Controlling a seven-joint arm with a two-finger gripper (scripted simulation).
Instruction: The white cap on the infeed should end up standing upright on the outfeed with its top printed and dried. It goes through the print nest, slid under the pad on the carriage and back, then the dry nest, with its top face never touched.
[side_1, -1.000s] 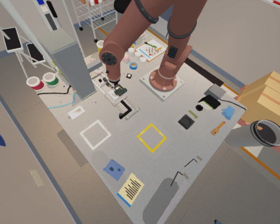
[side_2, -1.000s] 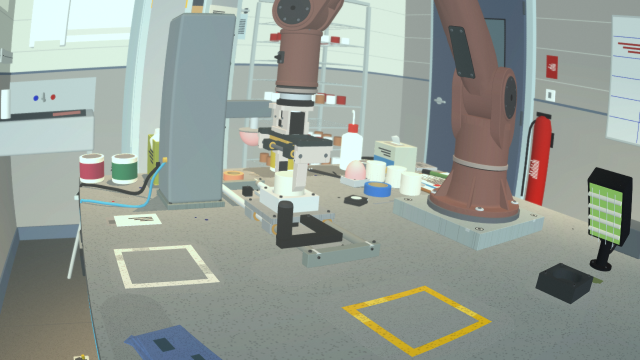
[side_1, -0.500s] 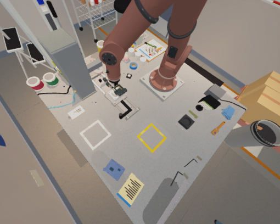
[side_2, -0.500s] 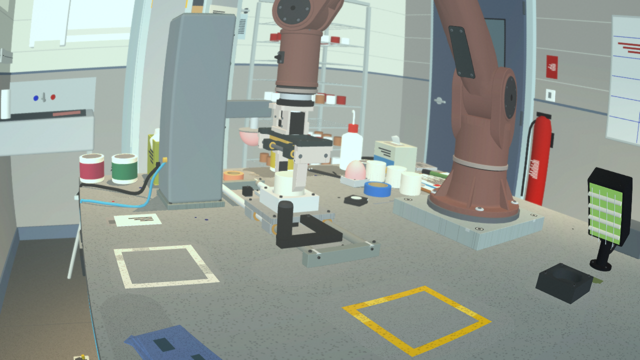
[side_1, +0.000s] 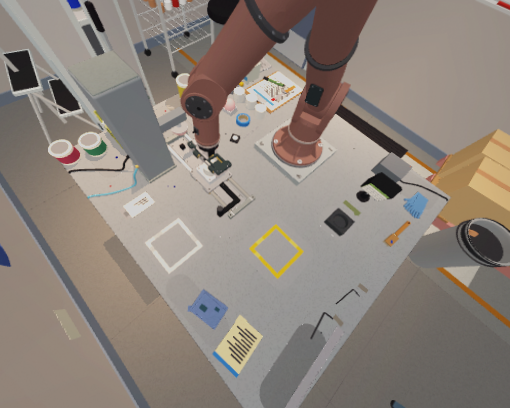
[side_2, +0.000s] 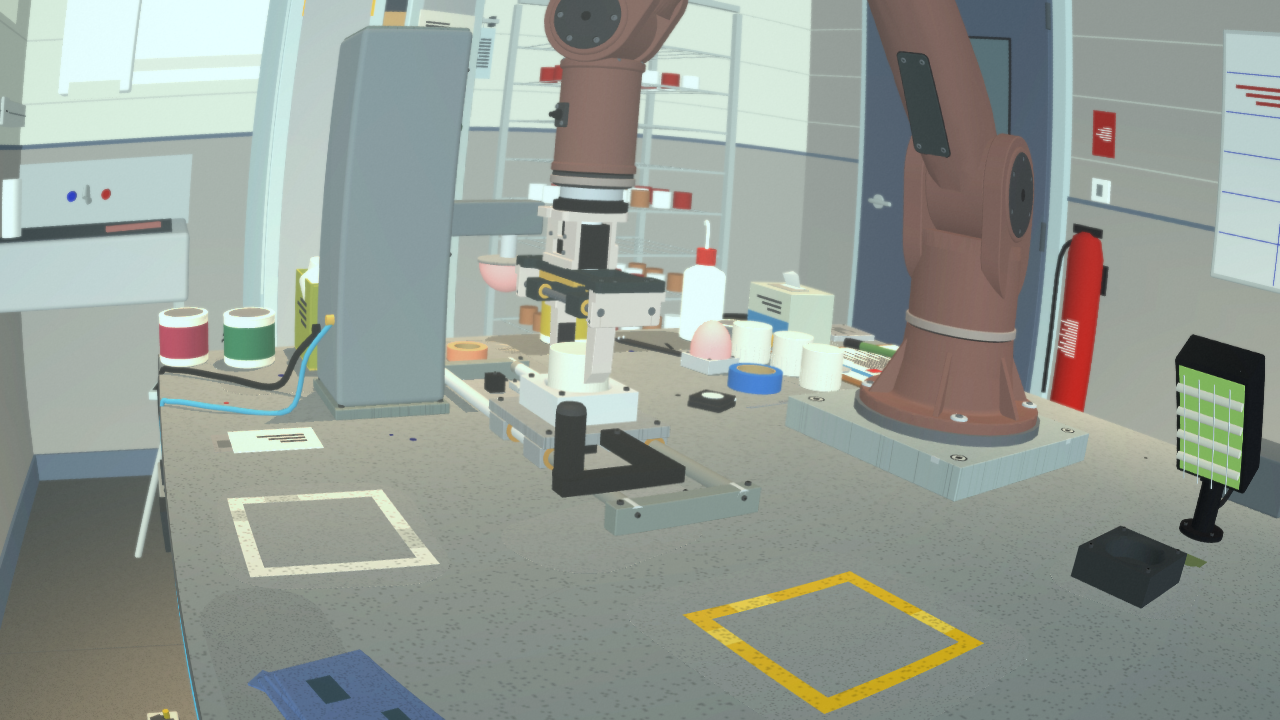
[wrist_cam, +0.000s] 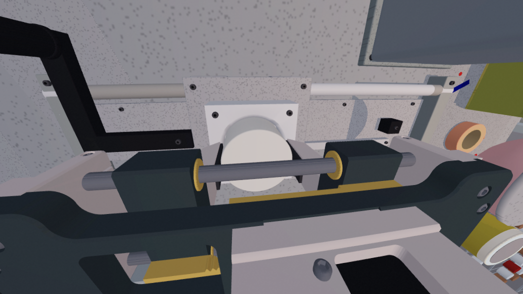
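The white cap (wrist_cam: 254, 155) stands upright in the white print nest (side_2: 580, 400) on the carriage, and I grip it by its sides with my gripper (wrist_cam: 255, 153), its top face uncovered. The carriage sits on its rails near the middle of the slide, with the black L-shaped handle (side_2: 601, 452) pointing toward the table's front. The grey pad printer column (side_2: 387, 219) stands to the left, and its pink pad (side_2: 498, 271) hangs behind my gripper. The black dry nest (side_2: 1131, 564) sits far to the right. The white-taped square (side_2: 327, 530) and the yellow-taped square (side_2: 832, 639) are marked on the table's front half.
Red and green tins (side_2: 215, 336) stand at the far left edge. Spare white caps (side_2: 788, 351), a blue tape roll (side_2: 754, 377) and a squeeze bottle (side_2: 703, 291) crowd the table behind the carriage. The arm's base (side_2: 940, 430) stands right of them, and a green lamp panel (side_2: 1219, 421) near the dry nest.
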